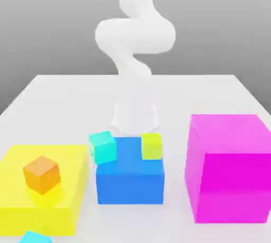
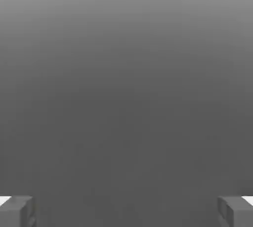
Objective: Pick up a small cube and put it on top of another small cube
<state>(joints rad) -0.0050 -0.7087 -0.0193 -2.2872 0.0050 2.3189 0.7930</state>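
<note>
The gripper [image 2: 126,212] is spread wide; the cyan cube [image 1: 36,237] lies apart from it, outside its grasp, as does the orange cube [image 1: 42,175].

Exterior view: camera stands across the tabletop [image 1: 206,91] from the arm's base [image 1: 135,117], facing it nearly square on. Raised, angled down; block tops visible, far table edge across the upper half. Fairly close: cyan cube [image 1: 36,238] cropped at the frame's lower left, magenta block [image 1: 227,183] at its right edge, arm [image 1: 135,35] running out at top centre.

Hand view: mounted on the hand, looking out between the pincer's [image 2: 126,211] fingers, very near them, toward plain grey shading. Overlap with exterior view: can't tell.
</note>
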